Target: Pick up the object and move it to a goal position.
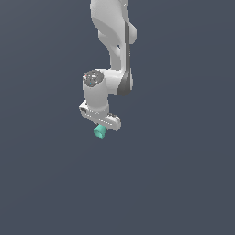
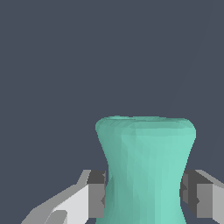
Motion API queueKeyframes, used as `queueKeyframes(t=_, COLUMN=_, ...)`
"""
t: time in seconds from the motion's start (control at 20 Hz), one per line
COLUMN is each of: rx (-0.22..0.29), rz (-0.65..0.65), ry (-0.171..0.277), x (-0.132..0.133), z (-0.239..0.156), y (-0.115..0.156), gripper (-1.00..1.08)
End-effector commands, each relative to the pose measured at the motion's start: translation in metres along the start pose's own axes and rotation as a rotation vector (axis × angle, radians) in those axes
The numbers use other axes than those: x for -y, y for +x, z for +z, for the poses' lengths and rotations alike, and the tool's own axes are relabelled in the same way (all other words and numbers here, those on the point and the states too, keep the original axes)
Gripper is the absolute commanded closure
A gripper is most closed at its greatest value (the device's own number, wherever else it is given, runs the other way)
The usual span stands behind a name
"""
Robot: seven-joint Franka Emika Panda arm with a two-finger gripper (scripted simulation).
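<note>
A: Entry, single moment. The white arm (image 1: 112, 50) reaches down from the top of the exterior view, wrist bent, with the gripper (image 1: 102, 127) pointing downward near the middle of the picture.

B: And the spool?

A: The teal-green spool (image 1: 99, 132) sits right under the gripper body, poking out below it. Only its lower part shows from outside; the rest is hidden behind the white housing.

B: Is it held, or just close?

A: Held. In the wrist view the spool (image 2: 145, 170) fills the space between the two fingers (image 2: 97, 194). The dark pads press on its narrow waist, one on each side, and I see no gap between pad and teal surface. The jaws are clamped on it, not slack.

B: Orientation?

A: Its long axis runs crosswise to the fingers. One flared end sticks out to the side; the other end runs off the picture's edge, so I cannot describe it.

B: Is it resting on anything?

A: Cannot tell. The background is flat dark grey-blue in both views, with no visible surface edge or shadow under the spool.
</note>
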State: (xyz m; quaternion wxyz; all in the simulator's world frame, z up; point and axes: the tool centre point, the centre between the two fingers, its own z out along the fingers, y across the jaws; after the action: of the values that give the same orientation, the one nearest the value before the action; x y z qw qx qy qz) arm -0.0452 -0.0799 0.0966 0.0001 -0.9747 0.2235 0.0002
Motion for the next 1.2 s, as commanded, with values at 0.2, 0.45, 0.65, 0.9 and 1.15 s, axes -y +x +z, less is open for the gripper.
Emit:
queueKeyframes(t=0.2, rx=-0.001, rz=0.001, ry=0.0, x=-0.02, z=-0.054, y=0.015, gripper=1.08)
queueKeyframes(t=0.45, rx=-0.001, rz=0.001, ry=0.001, x=-0.038, z=-0.105, y=0.029, gripper=1.08)
queueKeyframes(t=0.65, rx=-0.001, rz=0.001, ry=0.001, x=-0.053, z=-0.147, y=0.041, gripper=1.08)
queueKeyframes(t=0.9, rx=-0.001, rz=0.001, ry=0.001, x=-0.071, z=-0.197, y=0.056, gripper=1.08)
queueKeyframes(t=1.15, rx=-0.001, rz=0.001, ry=0.0, x=-0.087, z=-0.244, y=0.071, gripper=1.08)
